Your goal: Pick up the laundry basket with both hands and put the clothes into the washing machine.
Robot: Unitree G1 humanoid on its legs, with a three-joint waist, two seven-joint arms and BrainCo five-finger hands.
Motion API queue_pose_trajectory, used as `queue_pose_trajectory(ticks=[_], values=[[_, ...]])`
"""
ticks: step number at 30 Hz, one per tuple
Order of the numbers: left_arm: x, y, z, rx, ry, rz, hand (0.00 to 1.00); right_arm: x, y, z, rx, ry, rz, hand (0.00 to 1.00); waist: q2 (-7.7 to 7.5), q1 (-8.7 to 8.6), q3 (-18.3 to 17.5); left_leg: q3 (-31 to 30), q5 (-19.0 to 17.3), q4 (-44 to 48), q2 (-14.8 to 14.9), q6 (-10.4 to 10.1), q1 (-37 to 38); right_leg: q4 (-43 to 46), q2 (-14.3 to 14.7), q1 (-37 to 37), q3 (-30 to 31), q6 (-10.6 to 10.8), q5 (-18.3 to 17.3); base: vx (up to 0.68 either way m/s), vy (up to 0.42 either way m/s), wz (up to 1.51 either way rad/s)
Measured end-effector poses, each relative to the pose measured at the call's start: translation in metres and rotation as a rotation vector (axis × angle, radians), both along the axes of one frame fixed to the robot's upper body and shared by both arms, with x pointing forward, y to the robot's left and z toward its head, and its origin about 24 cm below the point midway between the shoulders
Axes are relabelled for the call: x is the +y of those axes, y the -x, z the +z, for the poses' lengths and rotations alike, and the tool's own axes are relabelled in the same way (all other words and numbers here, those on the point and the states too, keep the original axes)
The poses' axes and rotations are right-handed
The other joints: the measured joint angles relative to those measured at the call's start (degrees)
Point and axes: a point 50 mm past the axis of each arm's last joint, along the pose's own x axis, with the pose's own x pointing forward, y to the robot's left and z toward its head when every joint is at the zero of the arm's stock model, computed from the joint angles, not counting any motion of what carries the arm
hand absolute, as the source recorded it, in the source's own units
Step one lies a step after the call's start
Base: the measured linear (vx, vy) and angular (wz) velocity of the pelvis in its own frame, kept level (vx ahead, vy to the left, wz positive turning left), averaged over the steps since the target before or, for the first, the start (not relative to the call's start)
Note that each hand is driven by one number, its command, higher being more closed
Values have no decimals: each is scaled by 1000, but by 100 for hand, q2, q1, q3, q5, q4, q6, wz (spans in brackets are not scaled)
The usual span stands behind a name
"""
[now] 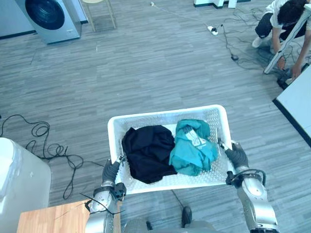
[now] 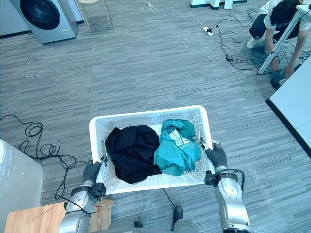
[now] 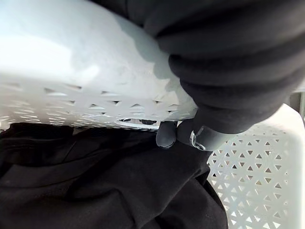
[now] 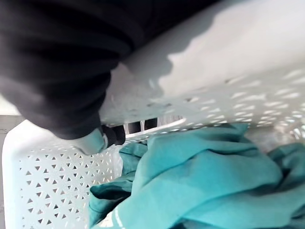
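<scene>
the left hand (image 1: 111,170) is closed on the left end of the laundry basket (image 1: 165,115). in its wrist view the thumb hooks over the rim to the inside and dark fingertips (image 3: 143,122) show through the handle slot. the right hand (image 1: 237,155) clamps the opposite end the same way, with fingertips (image 4: 138,126) in that slot. between them the basket sits level in front of the robot. a black garment (image 1: 148,151) fills its left half and a teal garment (image 1: 194,145) its right, and the two touch in the middle.

the two-handed pick-up looks done, since the basket appears raised off the floor (image 1: 160,63). the carry and the loading are left. the washing machine (image 1: 48,17) stands well apart at the far left with its round door apparently closed, and both garments lie in the basket.

the basket's underside is hidden, so the lift is a judgement. each palm is hidden by the rim. the machine's top is cut off, and its door latch is too small to read. anything under the two garments can't be seen. a person (image 1: 286,22) crouches among cables at the far right.
</scene>
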Motion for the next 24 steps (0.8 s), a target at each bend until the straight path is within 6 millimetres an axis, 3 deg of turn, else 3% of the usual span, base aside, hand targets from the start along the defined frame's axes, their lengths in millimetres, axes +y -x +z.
queue_pose_trajectory(ticks=[2,6,10,15,18,21,23,24], values=[[5,1,0,4,-18,1,100,4,2,-4,11,-20,4,100,-106,32,1,-11,91,-158,-123,102,52,-18,-103,-5,-45,60,12,18,138,7],[13,11,-5,37,-27,34,100,13,4,-11,40,-46,23,100,-114,129,14,-66,113,-145,-384,140,185,-68,-343,199,-110,157,20,24,154,15],[15,15,-5,40,-36,39,100,16,6,-14,47,-61,21,100,-130,219,17,-102,157,-229,-459,216,248,-80,-407,250,-186,158,19,18,54,8],[18,18,-6,48,-40,50,100,19,5,-15,49,-65,33,100,-161,214,25,-192,209,-548,-497,296,295,-181,-397,222,-223,159,20,4,-6,5],[19,19,-6,46,-40,54,100,20,5,-15,49,-66,35,100,-223,211,78,-193,200,-462,-471,272,250,-145,-397,233,-300,332,-136,7,-43,7],[22,17,-2,29,-57,55,100,23,4,-13,38,-81,32,100,-305,217,388,-80,103,1301,-90,123,-375,123,-269,416,-366,203,-499,7,-95,17],[23,22,0,26,-55,64,100,24,6,-12,35,-78,36,100,-186,378,483,234,431,3021,534,87,-966,128,43,730,-345,102,-687,70,-47,-11],[24,22,1,24,-62,63,100,25,6,-10,24,-80,39,100,-275,408,499,362,436,3459,649,28,-1333,150,18,794,-319,106,-816,164,-20,-3]])
